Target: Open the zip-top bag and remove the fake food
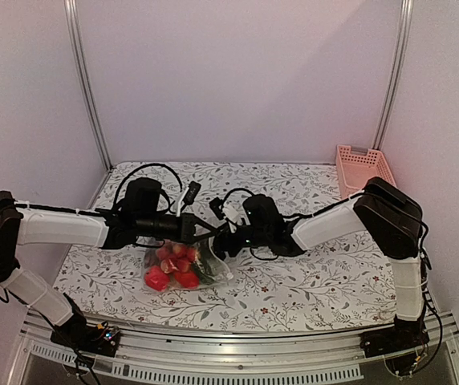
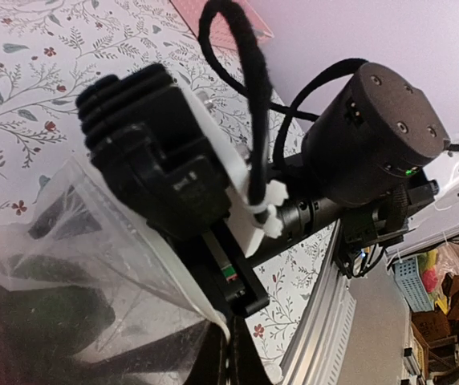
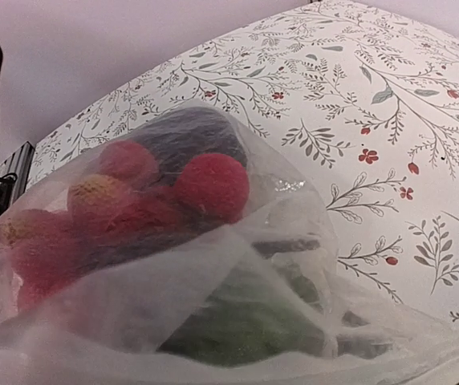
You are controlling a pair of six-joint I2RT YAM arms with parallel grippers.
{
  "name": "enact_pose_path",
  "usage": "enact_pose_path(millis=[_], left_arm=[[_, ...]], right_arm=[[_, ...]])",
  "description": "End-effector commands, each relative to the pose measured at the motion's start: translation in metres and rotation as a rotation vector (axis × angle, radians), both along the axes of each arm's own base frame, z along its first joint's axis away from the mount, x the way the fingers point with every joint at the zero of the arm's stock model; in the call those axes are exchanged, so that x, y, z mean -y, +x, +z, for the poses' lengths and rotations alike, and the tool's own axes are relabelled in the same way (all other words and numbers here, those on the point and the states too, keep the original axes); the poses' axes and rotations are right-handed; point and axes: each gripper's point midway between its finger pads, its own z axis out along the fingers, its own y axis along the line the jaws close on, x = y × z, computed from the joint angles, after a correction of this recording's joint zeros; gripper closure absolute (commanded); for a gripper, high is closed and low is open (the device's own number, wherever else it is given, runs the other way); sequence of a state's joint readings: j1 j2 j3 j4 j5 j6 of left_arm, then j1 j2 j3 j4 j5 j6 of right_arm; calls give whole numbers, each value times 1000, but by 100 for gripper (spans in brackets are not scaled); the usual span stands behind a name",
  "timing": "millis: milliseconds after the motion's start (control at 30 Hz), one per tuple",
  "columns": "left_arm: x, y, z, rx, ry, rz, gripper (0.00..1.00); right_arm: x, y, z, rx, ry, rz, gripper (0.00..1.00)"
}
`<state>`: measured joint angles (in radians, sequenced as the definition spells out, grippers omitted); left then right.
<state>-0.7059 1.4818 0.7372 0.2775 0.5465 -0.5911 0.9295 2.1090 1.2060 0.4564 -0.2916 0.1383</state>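
Nearest my bases, the zip-top bag sags onto the flower-printed table. Its lower part rests on the cloth just in from the front edge, and its top is lifted toward my two pincers. The fake food sits heaped inside it: mostly red pieces, round and longish, with a yellow-orange one among them, a dark green piece low down, and something dark behind the red ones. The bag is clear and crinkled, and from my right wrist its plastic fills the lower left of the view, close against the camera. Just above the heap, my left pincer is pressed together on the bag's upper edge, with a fold of plastic running into it. My right pincer is just beside it at the same top edge; its jaws are apart, not pinching plastic. Farther back, at the far right corner by the wall, stands a pink slatted basket, well apart from the bag.
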Motion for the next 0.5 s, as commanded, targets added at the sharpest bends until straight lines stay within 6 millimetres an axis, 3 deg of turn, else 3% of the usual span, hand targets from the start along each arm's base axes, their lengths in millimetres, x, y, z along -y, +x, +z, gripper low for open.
enact_pose_path(millis=[0, 100, 200, 333, 467], left_arm=[[4, -2, 0, 16, -9, -21, 100], [4, -2, -2, 13, -5, -19, 100], [4, -1, -3, 13, -3, -19, 100], [4, 0, -6, 6, 1, -20, 100], [4, 2, -10, -3, 5, -14, 100]], right_arm=[[-7, 0, -30, -34, -35, -4, 13], [-5, 0, -45, -48, -59, -8, 14], [0, -3, -57, -61, -80, -11, 22], [6, -7, -45, -48, -72, -9, 46], [13, -12, -23, -19, -50, -4, 52]])
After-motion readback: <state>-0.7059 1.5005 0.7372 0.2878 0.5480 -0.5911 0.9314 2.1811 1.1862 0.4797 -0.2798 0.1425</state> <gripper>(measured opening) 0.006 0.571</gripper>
